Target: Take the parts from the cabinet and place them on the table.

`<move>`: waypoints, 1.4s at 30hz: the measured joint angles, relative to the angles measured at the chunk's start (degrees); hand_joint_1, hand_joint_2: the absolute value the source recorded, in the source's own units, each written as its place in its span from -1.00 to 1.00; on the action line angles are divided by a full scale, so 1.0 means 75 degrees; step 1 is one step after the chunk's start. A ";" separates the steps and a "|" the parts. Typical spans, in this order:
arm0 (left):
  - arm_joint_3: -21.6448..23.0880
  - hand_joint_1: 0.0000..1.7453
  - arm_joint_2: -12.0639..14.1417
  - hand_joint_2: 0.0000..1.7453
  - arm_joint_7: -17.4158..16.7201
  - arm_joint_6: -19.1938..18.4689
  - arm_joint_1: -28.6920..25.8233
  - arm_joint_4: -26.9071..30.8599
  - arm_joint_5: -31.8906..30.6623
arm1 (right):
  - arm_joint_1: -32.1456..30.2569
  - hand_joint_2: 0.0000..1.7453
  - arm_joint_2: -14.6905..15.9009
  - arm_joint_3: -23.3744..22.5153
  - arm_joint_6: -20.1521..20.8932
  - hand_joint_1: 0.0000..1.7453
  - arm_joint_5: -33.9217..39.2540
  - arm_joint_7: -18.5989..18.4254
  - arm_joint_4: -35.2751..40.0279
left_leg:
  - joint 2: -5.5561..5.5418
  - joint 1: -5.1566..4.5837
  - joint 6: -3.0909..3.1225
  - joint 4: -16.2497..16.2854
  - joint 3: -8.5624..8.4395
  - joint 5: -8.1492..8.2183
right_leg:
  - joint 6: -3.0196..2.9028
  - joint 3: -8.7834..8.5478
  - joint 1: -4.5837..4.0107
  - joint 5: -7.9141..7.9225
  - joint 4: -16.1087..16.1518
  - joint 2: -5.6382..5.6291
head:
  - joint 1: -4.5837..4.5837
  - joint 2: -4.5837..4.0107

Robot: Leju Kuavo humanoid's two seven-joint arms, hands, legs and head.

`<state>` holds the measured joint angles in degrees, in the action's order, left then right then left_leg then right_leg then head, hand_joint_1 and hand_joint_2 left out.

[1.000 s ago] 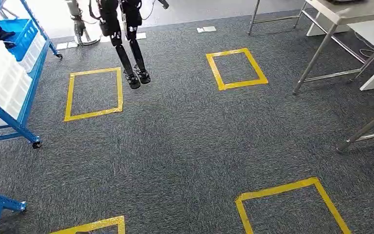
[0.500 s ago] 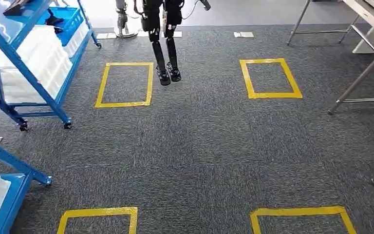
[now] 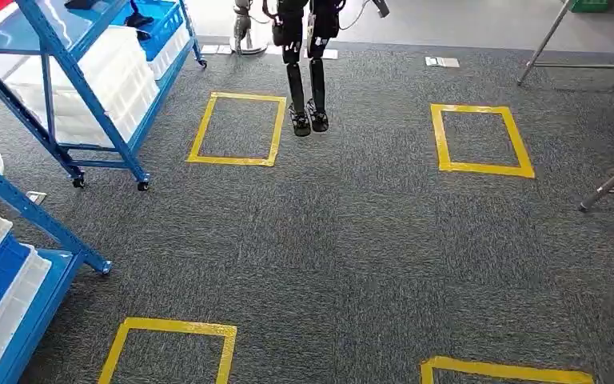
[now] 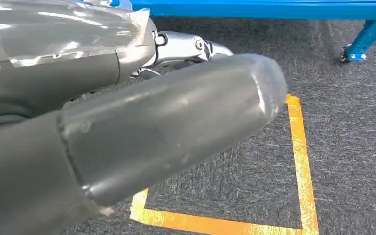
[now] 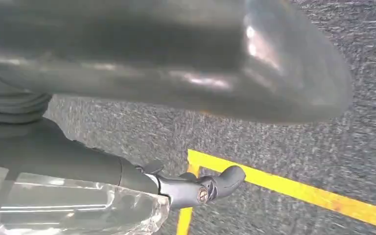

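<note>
Head view: blue rack [image 3: 88, 104], white bins [image 3: 112, 64] | parts likely light, rigid; grasp rims | hands' [image 4: 127, 137] finger state unclear

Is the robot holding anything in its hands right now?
No part shows in either hand. The left hand and right hand hang above the carpet, though their fingers are mostly hidden.

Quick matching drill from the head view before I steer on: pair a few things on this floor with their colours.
Things:
1. Shelving frame
2. Bins on the shelving
3. Taped floor squares
4. Table legs

Colours:
A. Yellow
B. Bare silver metal
C. Blue
D. White

Pairs: 1-C, 2-D, 3-A, 4-B
</note>
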<state>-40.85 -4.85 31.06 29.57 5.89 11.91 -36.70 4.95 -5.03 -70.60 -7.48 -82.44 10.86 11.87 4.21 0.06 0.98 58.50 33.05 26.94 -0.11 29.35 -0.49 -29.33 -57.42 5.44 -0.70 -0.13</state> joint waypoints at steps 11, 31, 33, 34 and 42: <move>0.0000 -1.00 -0.0023 -1.00 -0.0003 -0.0011 -0.0030 -0.0003 -0.0044 | -0.0078 -1.00 0.0000 0.0000 0.0003 -1.00 0.0047 -0.0009 -0.0003 | -0.1005 0.0032 0.0248 -0.0173 -0.0009 -0.0181 | 0.0210 0.0858 0.0164 -0.0822 -0.1944 -0.0682 | 0.0047 0.0000; 0.0154 -1.00 -0.0055 -1.00 -0.0143 -0.0131 0.0025 -0.0012 -0.0315 | -0.0078 -1.00 -0.0047 0.0000 -0.0053 -1.00 0.0122 0.0006 -0.0015 | 0.0038 -0.0140 0.0163 0.0086 0.0082 -0.0012 | -0.0011 -0.0073 -0.0001 -0.0134 -0.0051 0.0036 | -0.0017 0.0000; 0.0178 -1.00 -0.0044 -1.00 -0.0158 -0.0131 0.0003 -0.0012 -0.0312 | -0.0063 -1.00 -0.0052 0.0000 -0.0073 -1.00 0.0093 0.0041 -0.0015 | -0.0131 -0.0163 0.0183 0.0073 0.0115 -0.0020 | 0.0006 -0.0110 0.0001 -0.0138 -0.0006 0.0210 | -0.0026 0.0000; 0.0181 -1.00 -0.0044 -1.00 -0.0160 -0.0122 -0.0012 -0.0012 -0.0303 | -0.0036 -1.00 -0.0061 0.0000 -0.0073 -1.00 0.0067 0.0055 -0.0015 | -0.0231 -0.0144 0.0228 -0.0030 0.0090 -0.0067 | 0.0042 -0.0171 -0.0043 -0.0154 0.0014 0.0305 | -0.0029 0.0000; 0.0187 -1.00 -0.0102 -1.00 -0.0166 -0.0090 -0.0086 -0.0020 -0.0289 | -0.0086 -1.00 0.0006 0.0003 -0.0006 -1.00 0.0018 0.0067 -0.0015 | -0.1044 0.0016 0.0296 -0.0172 -0.0013 -0.0216 | 0.0254 0.0768 0.0147 -0.0746 -0.1784 -0.0701 | 0.0012 0.0000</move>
<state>-39.45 -5.62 29.81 28.89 5.25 11.76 -38.86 4.31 -4.98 -70.58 -7.52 -82.31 11.37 11.76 -3.62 0.17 3.20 57.21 32.95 25.32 1.79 35.11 0.61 -34.92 -70.80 0.18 -0.61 -0.13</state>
